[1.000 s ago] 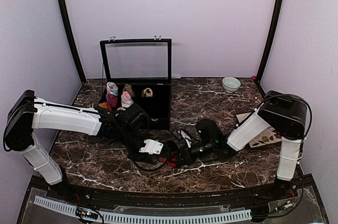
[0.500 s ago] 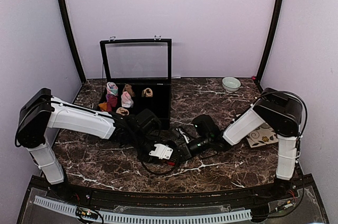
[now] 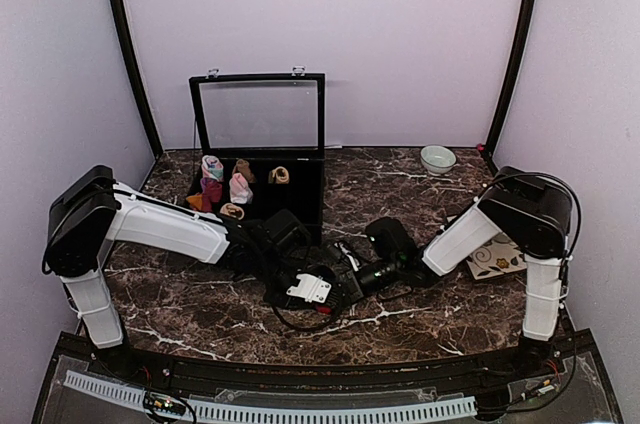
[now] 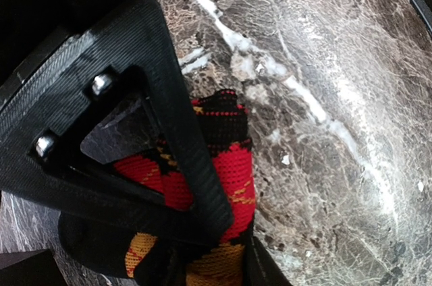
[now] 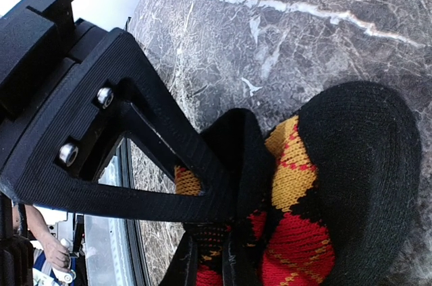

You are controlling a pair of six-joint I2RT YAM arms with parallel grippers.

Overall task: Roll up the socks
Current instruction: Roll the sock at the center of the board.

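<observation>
**Top external view.** The left arm [image 3: 165, 229] reaches from the left edge of the marble worktop [image 3: 420, 194] toward its middle. The right arm [image 3: 465, 236] reaches in from the right edge. The left gripper [image 3: 320, 296] and the right gripper [image 3: 347, 286] meet just beside each other, toward the near edge and in front of the near right corner of the open black case [image 3: 300, 206]. The argyle sock [image 3: 324, 308] lies on the worktop under both grippers and is mostly hidden here. A small bowl [image 3: 437, 158] stands near the far right corner.

**Left wrist view.** The left gripper [image 4: 236, 240] sits over the argyle sock [image 4: 226, 131], a black knit with red and orange diamonds. One finger [image 4: 169, 117] crosses the sock's top. It cannot be told whether the jaws pinch the sock.

**Right wrist view.** The right gripper [image 5: 219, 240] is clamped on the argyle sock [image 5: 351, 164]. The knit bunches where it enters the jaws. The black rounded end of the sock rests on the worktop [image 5: 283, 23].
</observation>
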